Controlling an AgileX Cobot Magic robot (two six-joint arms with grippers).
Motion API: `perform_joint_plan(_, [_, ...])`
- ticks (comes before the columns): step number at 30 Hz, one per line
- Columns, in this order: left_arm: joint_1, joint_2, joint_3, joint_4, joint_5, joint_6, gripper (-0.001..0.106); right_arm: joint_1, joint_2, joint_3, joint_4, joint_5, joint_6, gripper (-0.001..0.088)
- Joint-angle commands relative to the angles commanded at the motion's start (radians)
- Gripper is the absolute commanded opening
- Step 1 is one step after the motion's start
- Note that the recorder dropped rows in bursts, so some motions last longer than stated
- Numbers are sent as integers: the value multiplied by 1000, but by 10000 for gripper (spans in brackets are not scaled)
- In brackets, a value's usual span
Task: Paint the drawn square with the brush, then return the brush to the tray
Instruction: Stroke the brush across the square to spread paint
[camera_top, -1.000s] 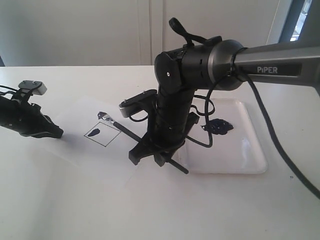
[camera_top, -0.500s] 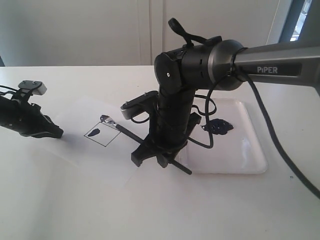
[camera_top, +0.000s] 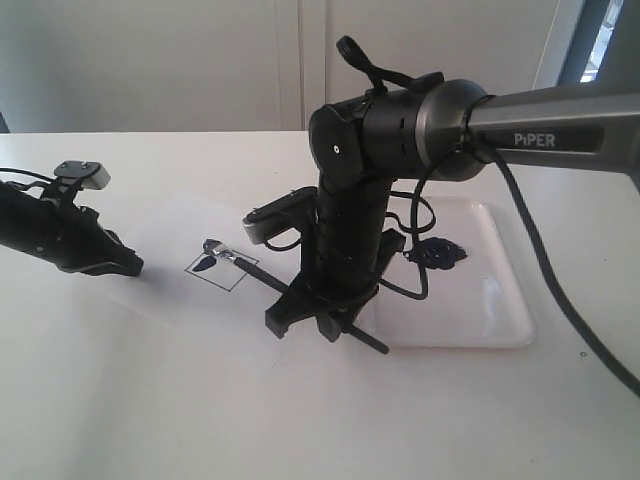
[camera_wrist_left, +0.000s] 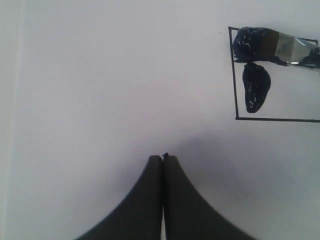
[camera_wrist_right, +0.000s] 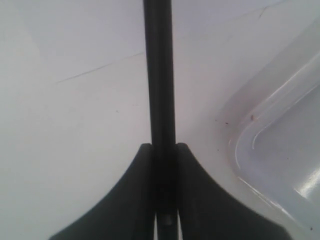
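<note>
My right gripper (camera_wrist_right: 163, 150) tight on the brush (camera_top: 265, 272), tip at the drawn square (camera_top: 226, 278)'s corner; left gripper (camera_wrist_left: 162, 159) closed.

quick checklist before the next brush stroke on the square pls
1. Grip: ok, right gripper fingers shut on the brush handle.
2. Tip placement: ok, it sits at a corner inside the drawn square.
3. Fill: not ok, one dark blotch, mostly white.
4. Clearance: ok, left gripper shut, apart from the outline.
5. Hold on the paper: cannot tell.
6. Paint supply: ok, paint blob on the tray.
</note>
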Motion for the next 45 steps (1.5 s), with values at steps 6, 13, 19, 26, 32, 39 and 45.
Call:
perform_joint_plan(6, [0,-2,0,0,-4,0,0,0,0,0,-51,-3,47,0])
perform_joint_plan(13, [0,-2,0,0,-3,2,0,0,0,0,-51,6,33,0])
perform_joint_plan(19, [0,-2,0,0,-3,2,0,0,0,0,-51,14,23,0])
perform_joint_plan(26, [0,-2,0,0,-1,4,0,0,0,0,-51,26,-4,0])
perform_joint_plan(32, [0,-2,0,0,-1,6,0,9,0,0,-51,26,-11,0])
perform_joint_plan(39, [0,-2,0,0,2,6,0,9,0,0,-51,26,-33,0])
perform_joint_plan(45, [0,-2,0,0,6,6,0,9,0,0,-29,37,-73,0])
